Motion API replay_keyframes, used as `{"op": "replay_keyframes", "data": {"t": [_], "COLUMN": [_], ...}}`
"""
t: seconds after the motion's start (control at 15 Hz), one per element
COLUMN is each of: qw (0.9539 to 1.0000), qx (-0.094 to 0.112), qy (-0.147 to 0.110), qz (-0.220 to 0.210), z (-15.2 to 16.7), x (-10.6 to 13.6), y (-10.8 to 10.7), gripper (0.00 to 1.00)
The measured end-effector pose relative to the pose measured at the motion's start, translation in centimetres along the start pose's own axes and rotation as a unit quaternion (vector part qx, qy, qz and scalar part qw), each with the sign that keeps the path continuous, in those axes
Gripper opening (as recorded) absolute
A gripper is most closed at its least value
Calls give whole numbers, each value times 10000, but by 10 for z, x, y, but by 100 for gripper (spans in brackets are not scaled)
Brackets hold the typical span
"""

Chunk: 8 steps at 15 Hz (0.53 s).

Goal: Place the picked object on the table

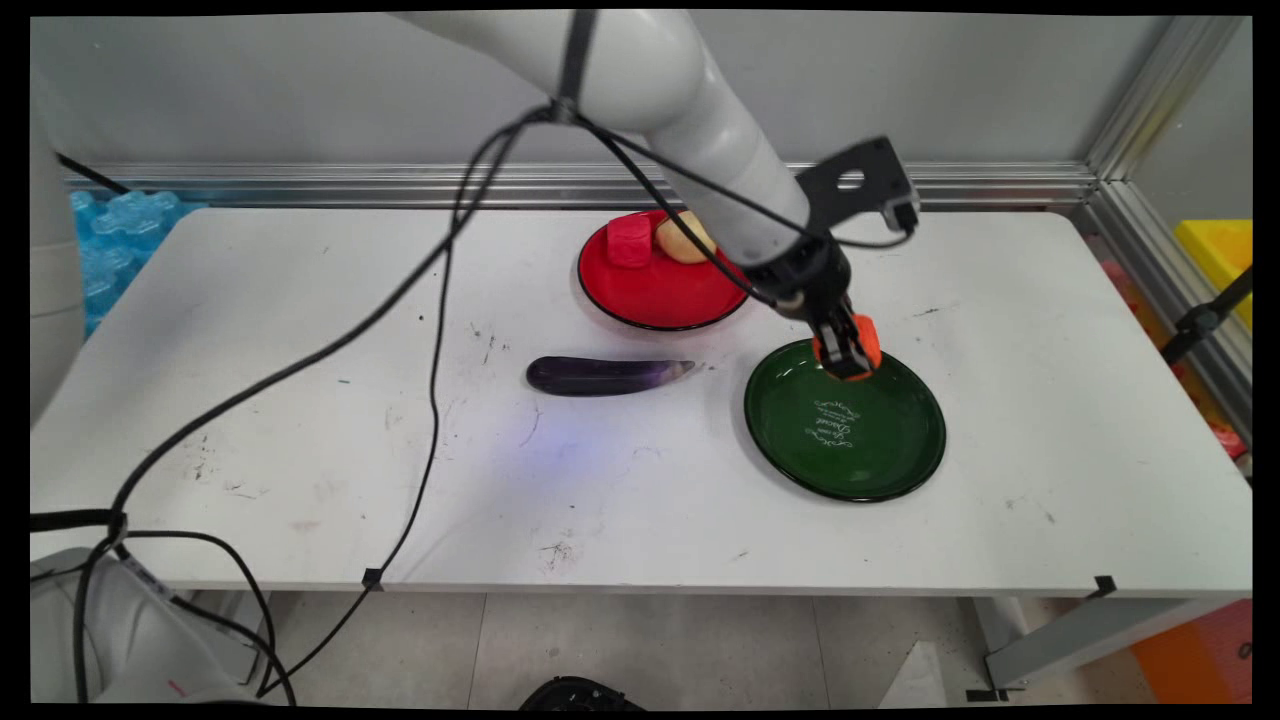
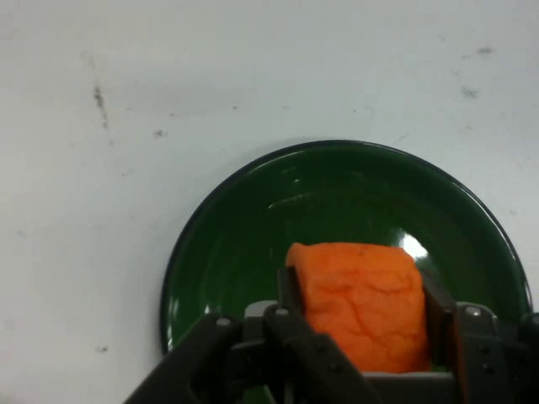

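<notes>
Reaching down from upper left, pincer [image 1: 847,352] pinching orange block [image 2: 364,305], over green plate's [image 1: 880,450] far rim

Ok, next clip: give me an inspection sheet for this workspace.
Surface: white table, scuffed and marked.
Things: orange block held over the green plate; whether it touches, cannot tell.
Clutter: purple eggplant on the table; red plate bearing a pink block and a yellowish piece.
Gripper: gripper shut on the orange block.
Cables: black cables hang across the table's left.
Surroundings: grey wall, aluminium rails, yellow bin.
</notes>
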Motion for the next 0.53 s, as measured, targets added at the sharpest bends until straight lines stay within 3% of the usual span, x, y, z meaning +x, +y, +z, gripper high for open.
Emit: {"op": "replay_keyframes", "data": {"t": [0.33, 0.53], "qw": [10000, 10000], "qx": [13, 32], "qy": [83, 33], "qz": [-34, -83], "z": [-41, -73], "x": [-11, -30], "y": [-4, -5], "gripper": [0, 0]}}
